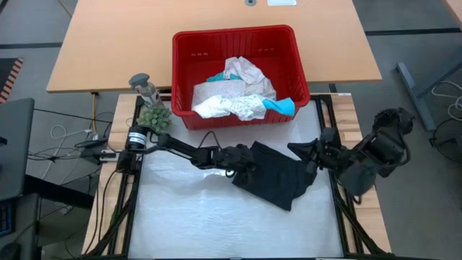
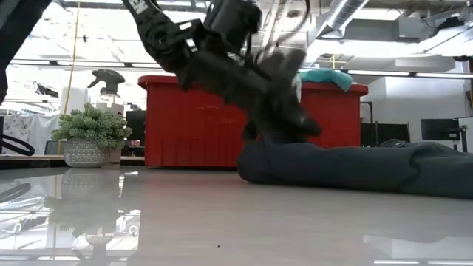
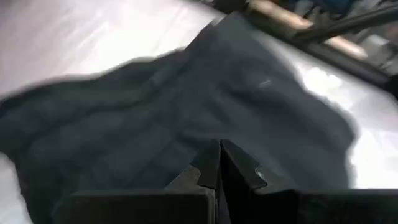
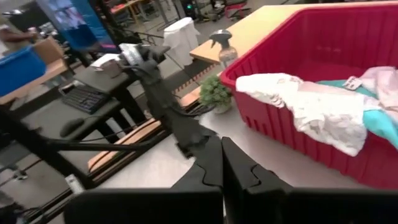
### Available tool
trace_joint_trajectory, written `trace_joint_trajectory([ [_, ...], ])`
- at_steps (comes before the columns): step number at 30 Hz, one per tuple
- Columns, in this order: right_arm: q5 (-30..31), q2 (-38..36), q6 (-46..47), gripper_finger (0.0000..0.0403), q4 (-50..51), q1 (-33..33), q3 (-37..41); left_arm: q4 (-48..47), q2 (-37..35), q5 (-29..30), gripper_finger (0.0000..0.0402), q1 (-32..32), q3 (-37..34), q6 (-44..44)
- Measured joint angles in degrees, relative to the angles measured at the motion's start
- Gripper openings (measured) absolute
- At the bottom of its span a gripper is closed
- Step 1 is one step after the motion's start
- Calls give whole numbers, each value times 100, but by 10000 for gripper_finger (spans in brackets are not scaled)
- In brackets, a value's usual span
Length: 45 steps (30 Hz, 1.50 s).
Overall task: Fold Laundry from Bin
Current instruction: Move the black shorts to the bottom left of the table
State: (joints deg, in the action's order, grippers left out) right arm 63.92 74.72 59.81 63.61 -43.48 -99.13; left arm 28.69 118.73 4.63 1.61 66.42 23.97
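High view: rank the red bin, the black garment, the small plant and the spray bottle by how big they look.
1. Red bin
2. Black garment
3. Small plant and spray bottle: they look about alike, so I won't rank them.

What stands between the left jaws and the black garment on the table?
Nothing visible. The left gripper, jaws shut, is right at the near edge of the black garment, which lies alone on the white table surface.

Red bin (image 4: 348, 37) holds white lacy cloth (image 4: 311, 102), teal cloth (image 4: 380, 123); fingers (image 4: 239, 171) together.
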Motion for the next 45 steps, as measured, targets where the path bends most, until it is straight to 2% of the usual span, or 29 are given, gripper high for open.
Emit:
trace_joint_trajectory([
  [3, 68, -1, 15, 16, 2, -206, -2, -158, 136, 248, 0, -4, 19, 74],
  [6, 73, 2, -15, 16, 30, -317, -2, -975, 136, 518, 0, -9, 26, 182],
  [10, 116, 2, -164, 16, 55, -352, -2, -2082, 53, 251, 0, 63, 56, 102],
  [14, 118, 2, -175, 16, 191, -352, -2, -3166, -113, 114, 0, 374, 15, 384],
  [18, 112, 2, -184, 16, 263, -352, -2, -4045, -555, 98, 0, 804, -278, 839],
  [25, 90, -19, -182, 16, 340, -310, -2, -6478, -1800, -435, 0, 1558, -872, 1459],
  [30, 73, -22, -182, 16, 331, -171, -2, -7226, -2959, -1207, 0, 2434, -1590, 2339],
  [32, 70, -22, -186, 16, 326, -108, -2, -7423, -3423, -1288, 0, 2864, -1857, 3074],
  [38, 68, -22, -186, 16, 284, -62, -2, -7634, -4926, -1157, 0, 4175, -2237, 5560],
  [40, 68, -22, -214, 16, 276, -62, -2, -7611, -5336, -951, 0, 4605, -2263, 6245],
  [43, 68, -22, -389, 16, 184, -75, -2, -7529, -5859, -731, 0, 5053, -2259, 6864],
  [45, 66, -22, -556, 16, 46, -75, -2, -7443, -6137, -155, 0, 5248, -2247, 7108],
])
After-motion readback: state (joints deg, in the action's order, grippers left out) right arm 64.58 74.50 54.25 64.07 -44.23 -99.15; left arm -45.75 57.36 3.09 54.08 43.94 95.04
